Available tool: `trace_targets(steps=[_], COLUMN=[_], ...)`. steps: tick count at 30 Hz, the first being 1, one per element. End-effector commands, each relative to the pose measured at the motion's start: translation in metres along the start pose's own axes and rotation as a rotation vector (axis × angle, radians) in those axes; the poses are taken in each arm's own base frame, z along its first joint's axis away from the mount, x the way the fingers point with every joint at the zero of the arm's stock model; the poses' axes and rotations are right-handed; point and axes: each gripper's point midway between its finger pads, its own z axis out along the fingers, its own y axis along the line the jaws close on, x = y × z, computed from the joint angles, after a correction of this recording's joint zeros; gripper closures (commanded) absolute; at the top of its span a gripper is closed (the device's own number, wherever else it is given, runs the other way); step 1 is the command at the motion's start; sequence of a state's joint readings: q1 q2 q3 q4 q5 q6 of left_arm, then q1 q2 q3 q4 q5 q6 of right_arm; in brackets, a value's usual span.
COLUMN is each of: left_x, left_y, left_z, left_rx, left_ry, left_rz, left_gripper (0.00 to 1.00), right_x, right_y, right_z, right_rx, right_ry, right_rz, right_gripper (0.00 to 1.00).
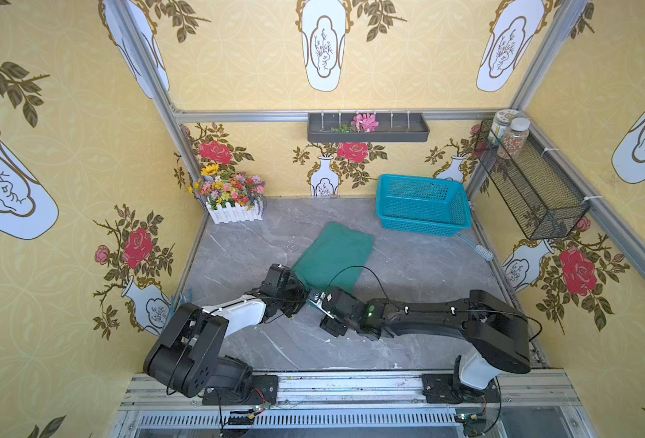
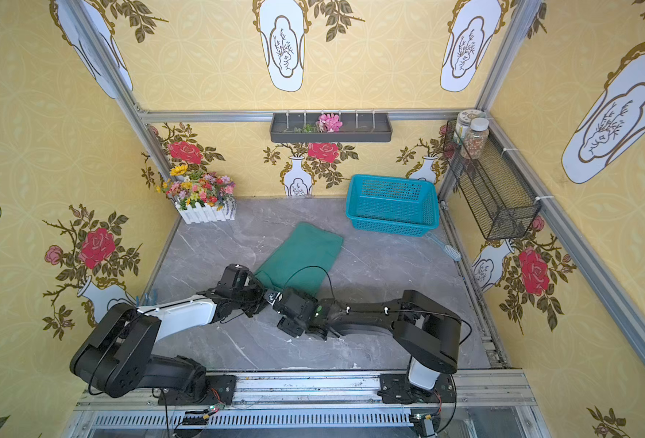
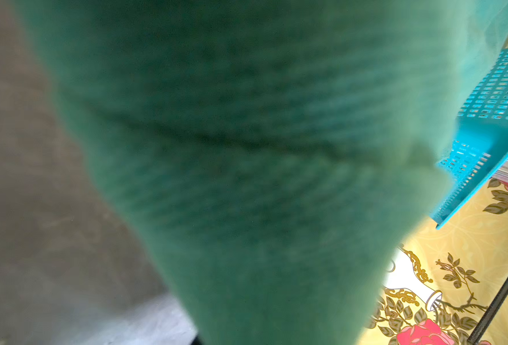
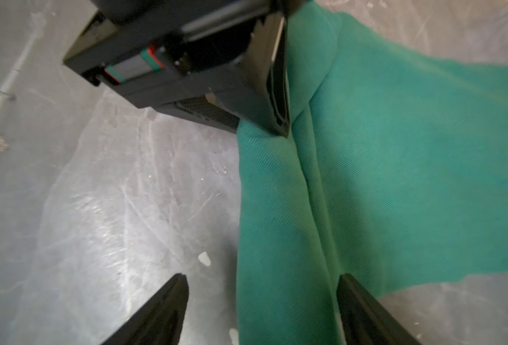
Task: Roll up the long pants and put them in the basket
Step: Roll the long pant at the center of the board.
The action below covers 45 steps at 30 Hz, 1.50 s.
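The long pants (image 1: pixel 332 254) (image 2: pixel 300 254) lie folded into a dark green oblong on the grey marble table (image 1: pixel 408 273). Both grippers meet at the pants' near edge. In the right wrist view my left gripper (image 4: pixel 281 125) is shut on a raised fold of the pants (image 4: pixel 396 179). In the left wrist view the blurred green cloth (image 3: pixel 246 179) fills the middle of the frame and hides the jaws. My right gripper (image 4: pixel 263 283) is open, with the doubled-over edge of the pants lying between its fingertips (image 4: pixel 181 286), which do not press on it. In a top view the left gripper (image 1: pixel 301 295) and right gripper (image 1: pixel 318 301) almost touch.
A turquoise mesh basket (image 1: pixel 423 204) (image 2: pixel 393 204) (image 3: pixel 491 119) stands at the back right. A white flower box (image 1: pixel 233 204) sits in the back left corner. A pale brush (image 1: pixel 480 250) lies by the right wall. A black cable (image 1: pixel 355 269) arcs over the pants' near part.
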<state>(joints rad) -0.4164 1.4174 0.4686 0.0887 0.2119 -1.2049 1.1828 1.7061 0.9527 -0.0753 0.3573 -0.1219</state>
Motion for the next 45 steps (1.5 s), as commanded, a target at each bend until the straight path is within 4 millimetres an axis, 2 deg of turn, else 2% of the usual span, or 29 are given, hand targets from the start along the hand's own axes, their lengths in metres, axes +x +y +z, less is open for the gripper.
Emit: trace_targets(steps=[1, 7, 9, 12, 15, 17, 19, 23, 25, 28, 33, 37, 45], left_x=[0.003, 0.003, 0.004, 0.004, 0.004, 0.003, 0.001, -0.004, -0.005, -0.005, -0.002, 0.001, 0.004], left_y=[0.038, 0.038, 0.038, 0.038, 0.034, 0.026, 0.014, -0.005, -0.012, -0.015, -0.008, -0.001, -0.008], left_z=[-0.001, -0.002, -0.002, -0.003, -0.004, -0.007, -0.012, -0.024, -0.029, -0.036, -0.041, -0.037, -0.027], left_rx=[-0.139, -0.134, -0.134, -0.13, -0.119, -0.095, -0.057, -0.004, 0.017, 0.01, 0.008, 0.027, 0.068], left_ry=[-0.003, -0.005, -0.002, -0.003, -0.004, -0.009, -0.026, -0.065, -0.078, -0.086, -0.09, -0.077, -0.045], left_rz=[-0.047, -0.049, -0.052, -0.051, -0.048, -0.03, -0.006, 0.037, 0.057, 0.087, 0.089, 0.054, 0.062], left_gripper=[0.89, 0.89, 0.89, 0.89, 0.88, 0.85, 0.8, 0.6, 0.44, 0.31, 0.25, 0.23, 0.23], right_x=[-0.008, 0.013, 0.021, 0.033, 0.036, 0.039, 0.044, 0.052, 0.051, 0.044, 0.035, 0.028, 0.012], right_y=[-0.017, -0.006, -0.003, 0.0, 0.003, 0.007, 0.016, 0.033, 0.038, 0.044, 0.034, 0.024, 0.015], right_z=[0.007, 0.035, 0.042, 0.05, 0.051, 0.05, 0.05, 0.049, 0.045, 0.036, 0.033, 0.033, 0.023], right_rx=[0.181, 0.224, 0.224, 0.222, 0.186, 0.133, 0.003, -0.298, -0.449, -0.654, -0.79, -0.851, -1.001], right_ry=[-0.012, 0.06, 0.083, 0.113, 0.111, 0.117, 0.129, 0.167, 0.177, 0.181, 0.172, 0.155, 0.1], right_rz=[-0.146, -0.252, -0.269, -0.28, -0.238, -0.199, -0.118, 0.102, 0.225, 0.382, 0.555, 0.653, 0.791], right_gripper=[0.17, 0.18, 0.22, 0.36, 0.58, 0.74, 0.83, 0.87, 0.88, 0.88, 0.87, 0.87, 0.87])
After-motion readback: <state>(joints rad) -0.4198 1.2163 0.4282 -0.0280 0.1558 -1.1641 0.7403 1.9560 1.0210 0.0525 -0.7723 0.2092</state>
